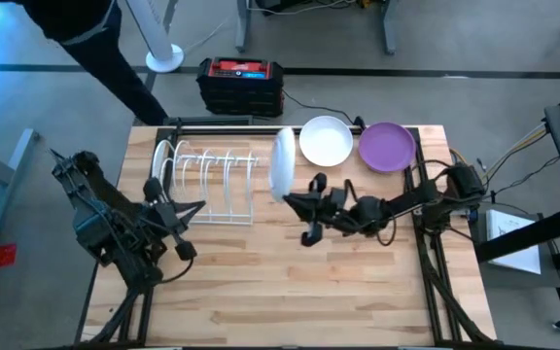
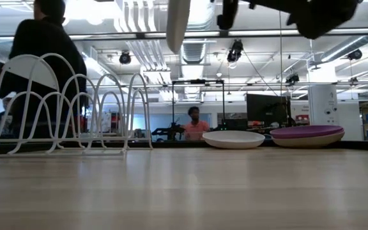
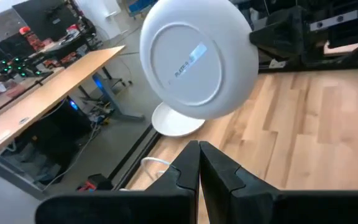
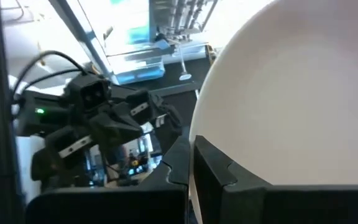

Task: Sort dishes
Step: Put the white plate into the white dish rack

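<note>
The right arm reaches in from the table's right edge toward the middle, its wrist level and its gripper (image 1: 295, 199) clamped on the rim of a white plate (image 1: 282, 162). The plate stands on edge, lifted clear of the wooden table (image 1: 290, 282); in the low view it hangs above the tabletop with only its lower part showing (image 2: 177, 24). In the right wrist view the two dark fingers (image 4: 178, 163) pinch the plate's edge, the white face of the plate (image 4: 291, 99) filling the space just beyond them.

The left arm is folded low over the table's left side, its gripper (image 1: 178, 228) pointing toward the held plate. In the left wrist view its fingers (image 3: 219, 169) are pressed together with nothing between them, and the underside of the raised plate (image 3: 197, 65) faces them from well ahead.

Beside the right gripper, between it and the left gripper, stands a white wire dish rack (image 1: 212, 180). One white dish (image 1: 163, 163) sits upright in the slot at the rack's end farthest from the right gripper; the other slots hold nothing.

Beyond the held plate, at the table's far edge, a white bowl (image 1: 326, 140) lies flat, and a purple plate (image 1: 387, 146) lies flat just beside it, nearer the right arm's base.
</note>
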### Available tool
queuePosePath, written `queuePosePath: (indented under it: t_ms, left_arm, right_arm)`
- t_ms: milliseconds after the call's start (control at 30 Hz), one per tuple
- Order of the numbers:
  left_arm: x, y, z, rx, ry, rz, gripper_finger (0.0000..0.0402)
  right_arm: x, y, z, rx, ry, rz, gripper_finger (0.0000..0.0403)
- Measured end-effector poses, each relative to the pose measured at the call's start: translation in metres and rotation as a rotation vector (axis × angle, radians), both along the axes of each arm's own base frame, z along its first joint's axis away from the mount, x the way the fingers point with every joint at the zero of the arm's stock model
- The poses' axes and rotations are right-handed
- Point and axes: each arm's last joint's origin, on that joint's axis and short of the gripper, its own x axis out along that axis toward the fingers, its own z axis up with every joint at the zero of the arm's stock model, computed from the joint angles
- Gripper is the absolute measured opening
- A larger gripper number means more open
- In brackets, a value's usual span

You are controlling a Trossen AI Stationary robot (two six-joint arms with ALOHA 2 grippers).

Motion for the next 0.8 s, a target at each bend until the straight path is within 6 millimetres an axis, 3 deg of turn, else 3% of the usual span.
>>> queuePosePath:
  t_ms: [300,567,800]
  left_arm:
    - [-0.003,-0.001,-0.03,0.006,-0.011,0.035,0.0]
    - [-0.012,0.016,-0.034,0.151,-0.182,0.071,0.0]
    - [-0.019,0.036,-0.043,0.163,-0.206,0.123,0.0]
  right_arm:
    - [-0.031,-0.008,-0.019,0.009,0.0,0.002,0.0]
    - [-0.033,-0.015,-0.023,-0.061,0.043,-0.088,0.0]
    - [-0.029,-0.039,-0.027,-0.069,0.082,-0.131,0.0]
